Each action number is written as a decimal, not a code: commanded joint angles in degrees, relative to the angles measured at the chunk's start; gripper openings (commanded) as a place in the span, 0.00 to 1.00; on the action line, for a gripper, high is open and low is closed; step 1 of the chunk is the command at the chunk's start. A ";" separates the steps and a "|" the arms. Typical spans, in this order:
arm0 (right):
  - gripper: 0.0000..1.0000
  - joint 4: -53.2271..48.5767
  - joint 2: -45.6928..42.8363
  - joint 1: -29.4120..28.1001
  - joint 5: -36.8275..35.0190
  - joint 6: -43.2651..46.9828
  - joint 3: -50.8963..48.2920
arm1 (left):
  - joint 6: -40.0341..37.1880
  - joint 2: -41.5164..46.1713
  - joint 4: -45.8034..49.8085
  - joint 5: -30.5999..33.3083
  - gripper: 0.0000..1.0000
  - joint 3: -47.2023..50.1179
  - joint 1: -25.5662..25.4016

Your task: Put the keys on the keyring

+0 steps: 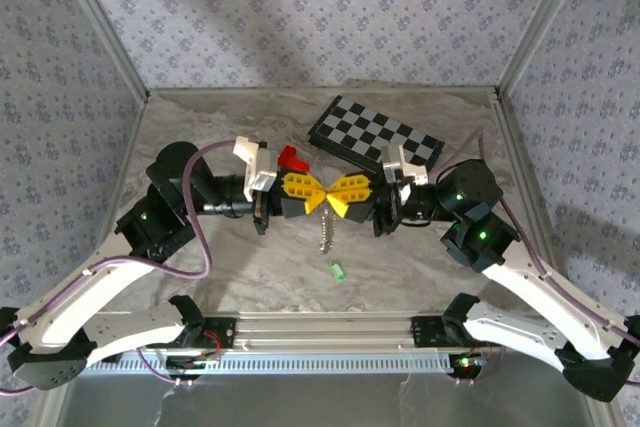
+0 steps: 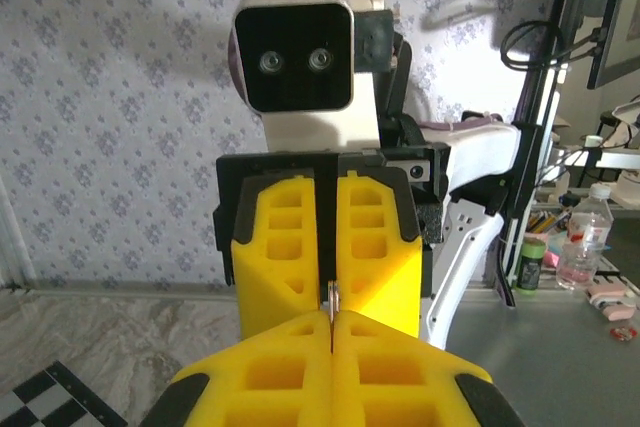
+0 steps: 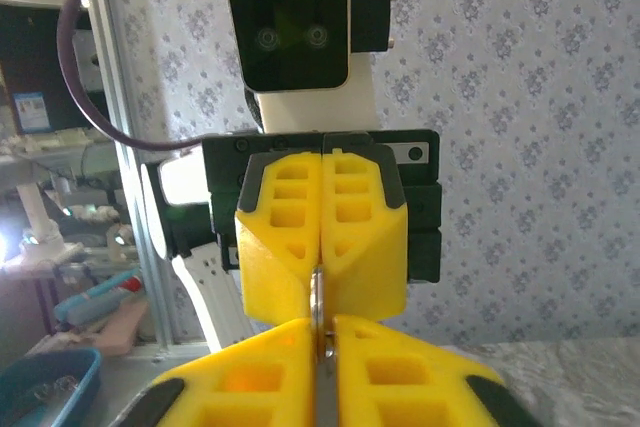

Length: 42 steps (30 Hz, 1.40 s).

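- Left gripper: yellow fingers pressed flat together with no gap between them. It reaches in from 9 o'clock and is clamped on the top end of the keyring. In the right wrist view the seam between its fingers is a thin line.
- Right gripper: comes in from 3 o'clock and meets the left gripper tip to tip above the middle of the surface. Its fingers stand narrowly parted, with a dark slit running their length in the left wrist view. A sliver of metal sits in that slit. Cannot tell whether the fingers press on it.
- Keyring: thin silvery beaded chain. It hangs straight down toward 6 o'clock from the point where the two grippers meet. Its upper end shows as a small bright edge between the fingertips in both wrist views.
- Key: tiny bright green oblong lying loose on the surface. It is at 6 o'clock from the gripper tips, just past the lower end of the chain, apart from it and from both grippers.
- Red block: on the surface at 11 o'clock from the gripper tips, close behind the left gripper.
- Chessboard: black-and-grey, lying flat and turned at an angle, at 1 o'clock near the far edge.
- Surface: pale marbled top.
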<state>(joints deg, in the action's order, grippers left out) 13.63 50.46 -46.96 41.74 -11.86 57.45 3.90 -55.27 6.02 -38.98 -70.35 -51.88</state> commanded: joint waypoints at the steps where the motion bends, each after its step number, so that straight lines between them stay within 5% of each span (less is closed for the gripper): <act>1: 0.28 -10.13 -1.57 -0.05 -3.25 6.20 3.90 | -4.71 0.24 5.95 1.16 0.00 -3.63 -0.43; 4: 0.37 -20.91 -1.93 -0.11 -5.50 11.49 7.15 | -9.59 -0.49 13.09 2.64 0.00 -6.56 -0.44; 12: 0.37 -29.80 -1.89 -0.36 -7.29 15.46 10.35 | -16.59 -4.27 25.53 2.75 0.00 -12.86 -0.46; 32: 0.34 -32.46 0.93 -2.63 -9.17 17.47 10.40 | -18.23 -6.15 27.62 3.32 0.00 -13.24 -0.43; 42: 0.24 -32.20 1.24 -3.29 -10.37 18.36 10.39 | -18.07 -6.33 27.54 2.66 0.00 -13.13 -0.45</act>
<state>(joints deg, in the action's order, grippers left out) -18.68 51.92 -49.82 32.29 5.61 66.28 -13.08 -61.67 34.17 -35.31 -81.32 -51.88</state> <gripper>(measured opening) 0.248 0.045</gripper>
